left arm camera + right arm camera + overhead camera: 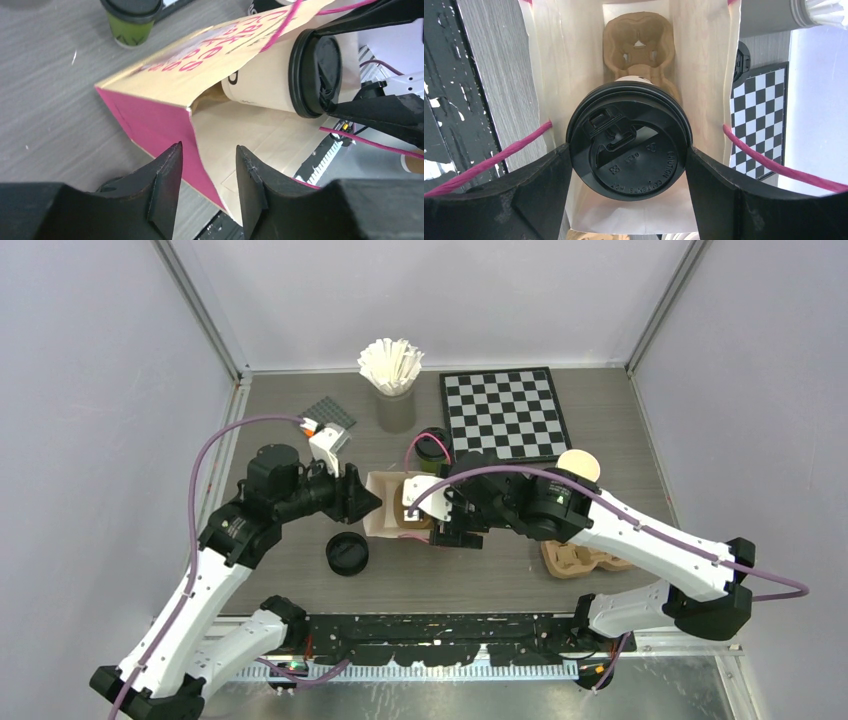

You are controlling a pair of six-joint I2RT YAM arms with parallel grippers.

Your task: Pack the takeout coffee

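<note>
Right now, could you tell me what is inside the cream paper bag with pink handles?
A brown pulp cup carrier lies at the bottom; the right gripper holds a black-lidded cream cup at the mouth, hiding its near end.

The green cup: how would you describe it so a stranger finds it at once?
Start from the checkerboard at the back. Off its near left corner, behind the cream paper bag, stands the green cup. Only its wall is dark green; the cup in the bag is cream.
</note>
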